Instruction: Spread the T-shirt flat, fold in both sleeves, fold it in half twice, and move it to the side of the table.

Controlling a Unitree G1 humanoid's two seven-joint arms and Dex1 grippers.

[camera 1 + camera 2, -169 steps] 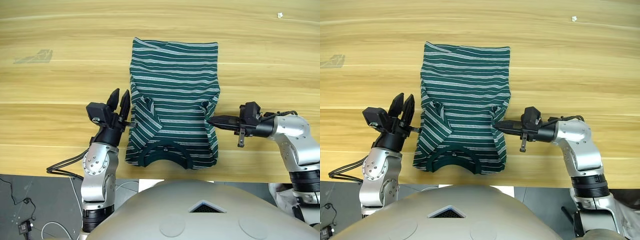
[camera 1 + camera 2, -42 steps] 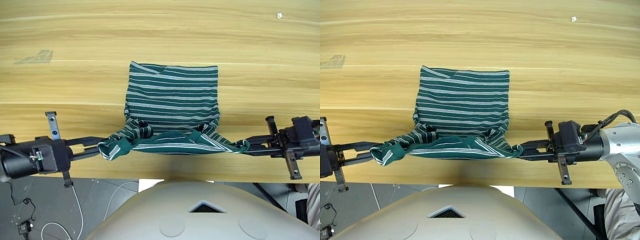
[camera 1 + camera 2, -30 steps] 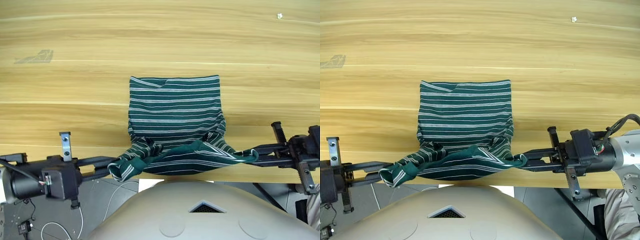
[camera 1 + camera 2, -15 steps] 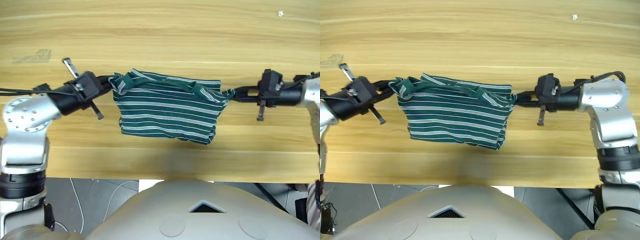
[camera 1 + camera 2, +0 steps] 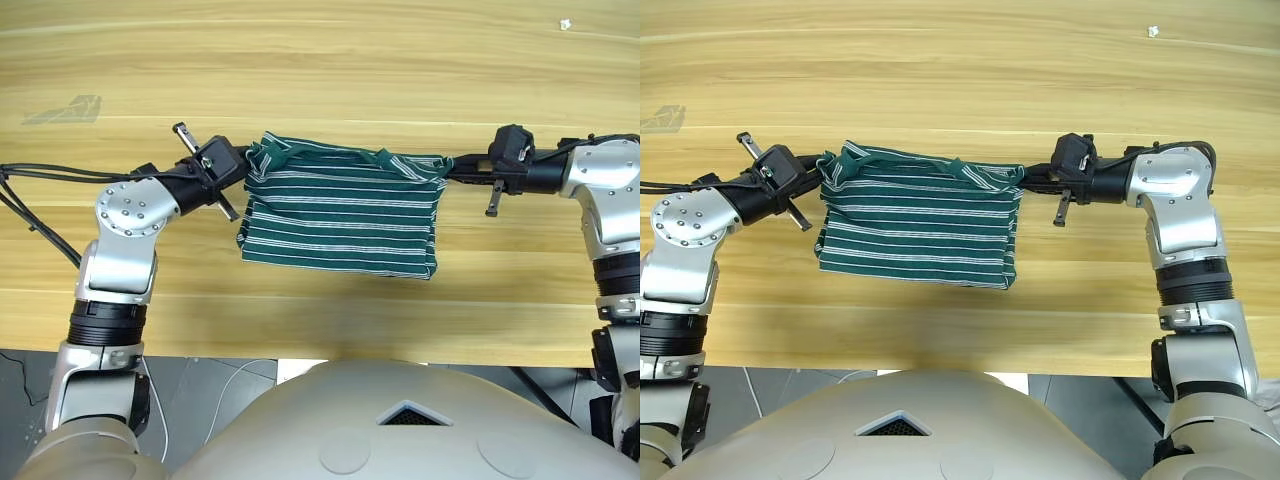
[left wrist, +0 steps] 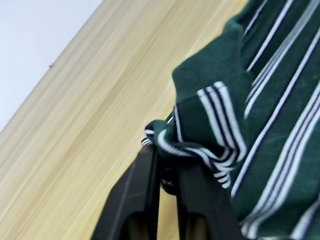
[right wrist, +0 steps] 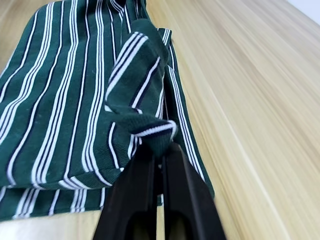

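at the far left of the light wooden table (image 5: 320, 60) is a faint grey mark (image 5: 66, 110), too faint to read. next comes the left gripper (image 5: 243, 166), its black fingers (image 6: 142, 172) clenched on a bunched corner of the dark green, white-striped knit t-shirt (image 5: 340, 215). the t-shirt spans the gap between the arms over the middle of the table. its held edge is pulled taut, with the long axis running left to right and the rest draping toward the robot. whether the lower hem touches the wood i cannot tell. no label or print can be made out on it. at the other corner the right gripper (image 5: 452, 173) is likewise clamped on a rolled fold of cloth. each arm holds one corner, equally near, so i judge the coming move turns on laying that edge down level and square to the table. a small white scrap (image 5: 565, 24) lies far right.
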